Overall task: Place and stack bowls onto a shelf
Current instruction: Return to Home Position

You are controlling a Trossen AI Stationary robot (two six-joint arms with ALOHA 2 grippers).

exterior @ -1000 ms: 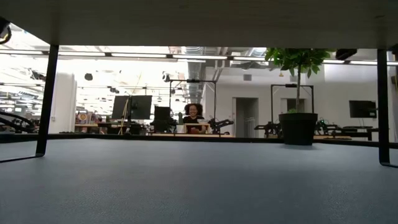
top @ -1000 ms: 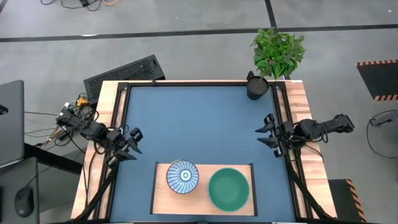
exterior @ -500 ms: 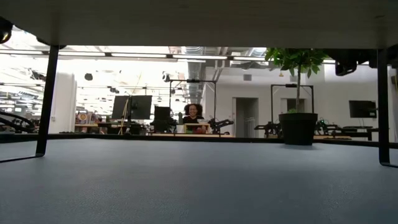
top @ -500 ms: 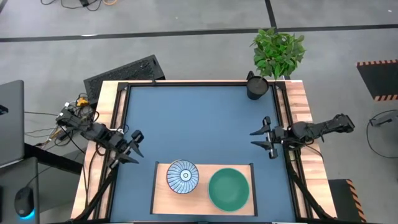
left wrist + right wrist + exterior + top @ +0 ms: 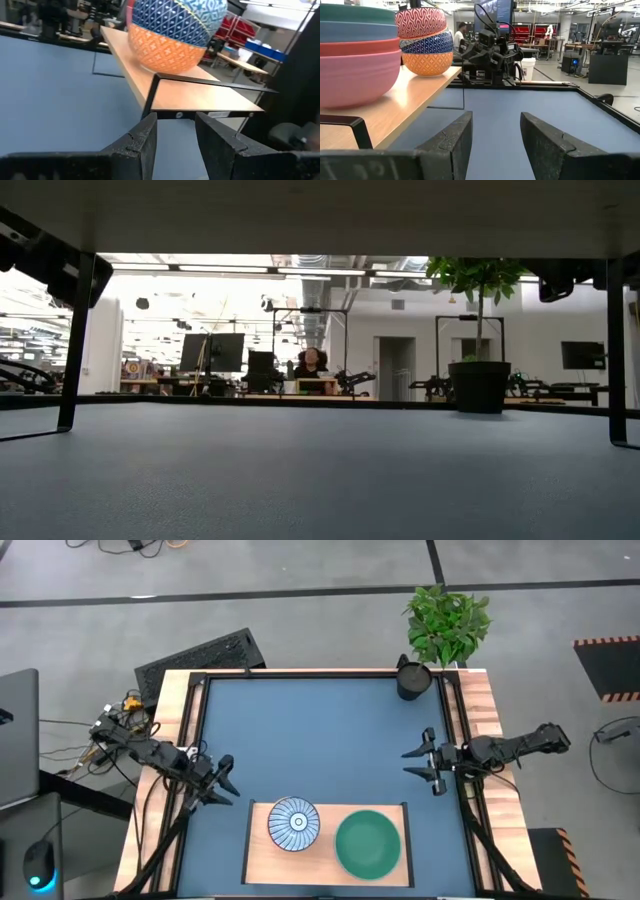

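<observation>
Two bowl stacks on shelf (image 5: 325, 865), at counter (image 5: 320, 730) front edge. Small stack: blue-and-white striped bowl (image 5: 295, 823) on top, orange-lattice bowl (image 5: 170, 52) at bottom. Wide stack beside it: green bowl (image 5: 368, 844) on top, then blue bowl (image 5: 355, 31), red bowl (image 5: 360, 47), pink bowl (image 5: 355, 75) at bottom. Left end effector (image 5: 227, 781) at counter's left side, near shelf's left end, fingers parted, nothing held. Right end effector (image 5: 412, 762) at counter's right side, apart from shelf, fingers parted, empty. Dark plant pot in far right corner.
</observation>
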